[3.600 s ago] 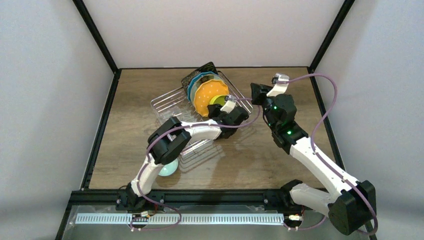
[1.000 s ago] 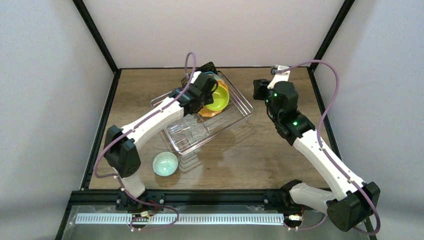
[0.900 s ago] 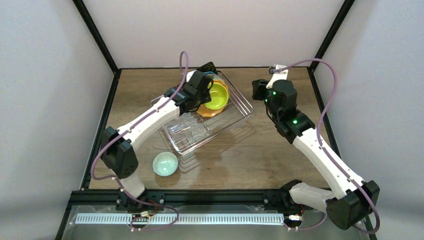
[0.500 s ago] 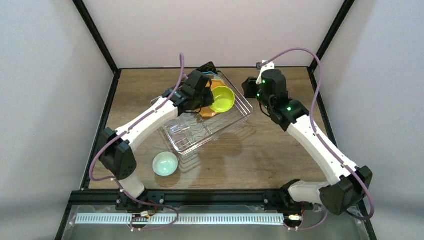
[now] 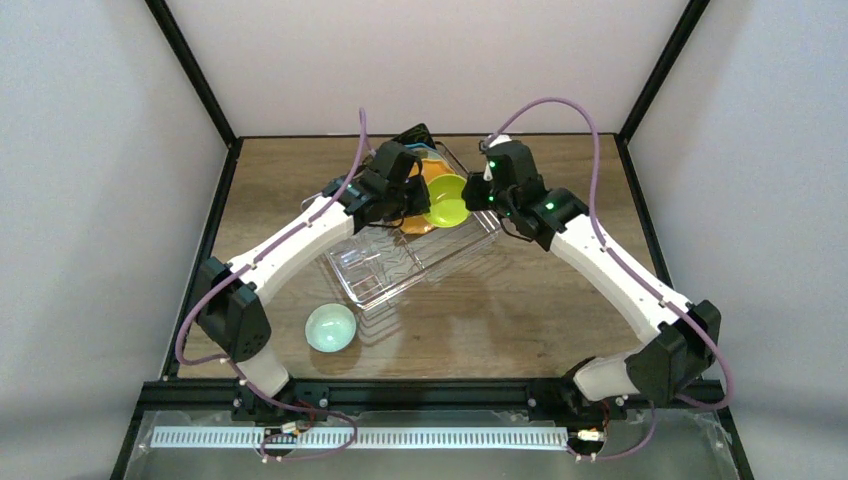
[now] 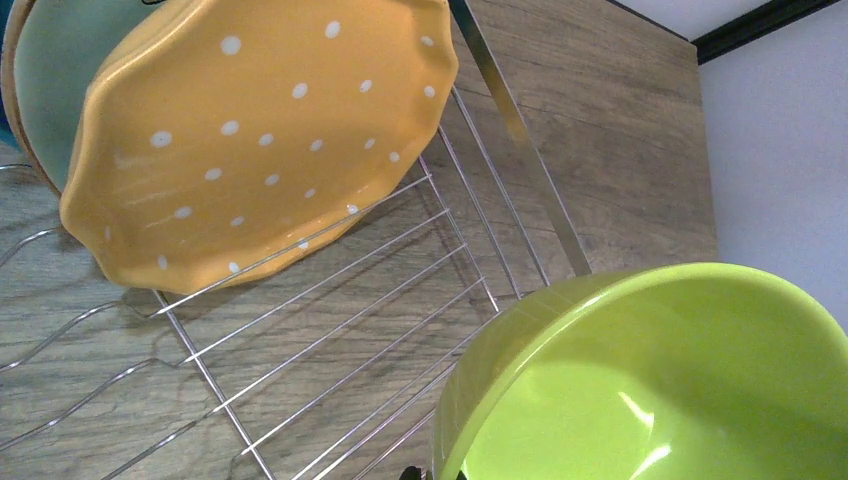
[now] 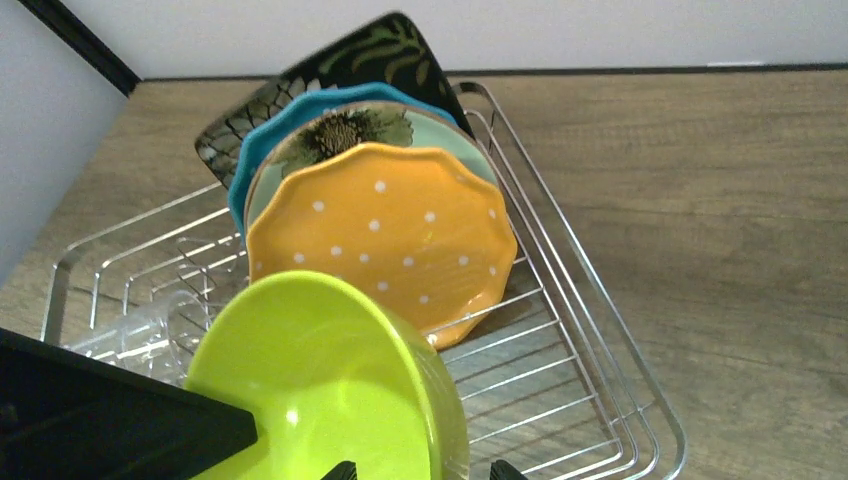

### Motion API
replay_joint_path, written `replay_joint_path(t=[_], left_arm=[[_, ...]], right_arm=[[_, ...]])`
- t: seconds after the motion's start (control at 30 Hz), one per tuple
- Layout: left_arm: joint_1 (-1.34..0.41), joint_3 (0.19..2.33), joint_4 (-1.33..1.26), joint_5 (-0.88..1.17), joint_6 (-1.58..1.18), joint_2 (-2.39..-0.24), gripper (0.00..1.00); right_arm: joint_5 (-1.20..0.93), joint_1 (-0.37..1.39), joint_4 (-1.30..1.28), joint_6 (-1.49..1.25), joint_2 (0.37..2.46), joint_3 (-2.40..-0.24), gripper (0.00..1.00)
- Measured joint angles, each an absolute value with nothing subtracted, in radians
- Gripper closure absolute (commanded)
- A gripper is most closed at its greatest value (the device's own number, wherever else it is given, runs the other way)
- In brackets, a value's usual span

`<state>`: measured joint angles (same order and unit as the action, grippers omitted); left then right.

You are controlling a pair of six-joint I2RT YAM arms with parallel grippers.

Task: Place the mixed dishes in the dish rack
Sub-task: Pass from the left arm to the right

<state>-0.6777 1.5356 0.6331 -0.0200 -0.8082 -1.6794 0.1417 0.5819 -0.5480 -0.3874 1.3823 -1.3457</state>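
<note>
My left gripper (image 5: 422, 200) is shut on the rim of the small yellow-green bowl (image 5: 447, 200), holding it on edge above the right end of the dish rack (image 5: 487, 222). In the left wrist view the bowl (image 6: 650, 380) fills the lower right, and the gripper (image 6: 434, 474) barely shows. My right gripper (image 7: 425, 470) is open, its fingers on either side of the bowl's (image 7: 310, 390) wall. At the rack's (image 7: 640, 400) back stand the orange dotted plate (image 7: 380, 235), mint flower plate (image 7: 440, 130), teal plate (image 7: 270, 140) and black square plate (image 7: 380, 50). A clear glass (image 7: 140, 335) lies in the rack.
A pale mint round dish (image 5: 330, 327) sits on the table near the front left, outside the rack. The left arm's black wrist (image 7: 100, 425) blocks the lower left of the right wrist view. Black frame posts edge the table.
The right arm has swung left from the table's right side up to the bowl. The left gripper has carried the bowl slightly right.
</note>
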Motion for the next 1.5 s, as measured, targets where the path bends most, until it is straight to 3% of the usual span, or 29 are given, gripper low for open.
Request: replay_joint_path(t=[0.2, 0.43, 0.63, 0.67, 0.8, 0.87, 1.23, 1.5], left_arm=[[-0.677, 1.536, 0.633, -0.008, -0.807, -1.679, 0.97], [-0.675, 1.528, 0.632, 0.021, -0.803, -1.662, 0.97], [-0.674, 1.493, 0.609, 0.053, -0.806, -1.652, 0.97], [-0.674, 1.490, 0.599, 0.059, -0.806, -1.652, 0.97], [-0.675, 1.472, 0.587, 0.065, -0.803, -1.648, 0.96], [-0.674, 1.464, 0.583, 0.065, -0.803, -1.648, 0.91], [-0.672, 1.421, 0.528, 0.049, -0.761, -1.599, 0.30], [-0.669, 1.397, 0.521, 0.024, -0.749, -1.574, 0.15]], right_arm=[[0.159, 0.600, -0.594, -0.400, 1.418, -1.346, 0.26], [0.188, 0.603, -0.632, -0.405, 1.456, -1.363, 0.46], [0.214, 0.605, -0.672, -0.399, 1.505, -1.424, 0.95], [0.223, 0.607, -0.685, -0.394, 1.512, -1.428, 0.99], [0.252, 0.614, -0.738, -0.387, 1.552, -1.456, 0.99], [0.259, 0.620, -0.760, -0.385, 1.567, -1.476, 1.00], [0.284, 0.639, -0.876, -0.381, 1.642, -1.665, 0.99], [0.328, 0.664, -0.891, -0.372, 1.666, -1.711, 0.99]])
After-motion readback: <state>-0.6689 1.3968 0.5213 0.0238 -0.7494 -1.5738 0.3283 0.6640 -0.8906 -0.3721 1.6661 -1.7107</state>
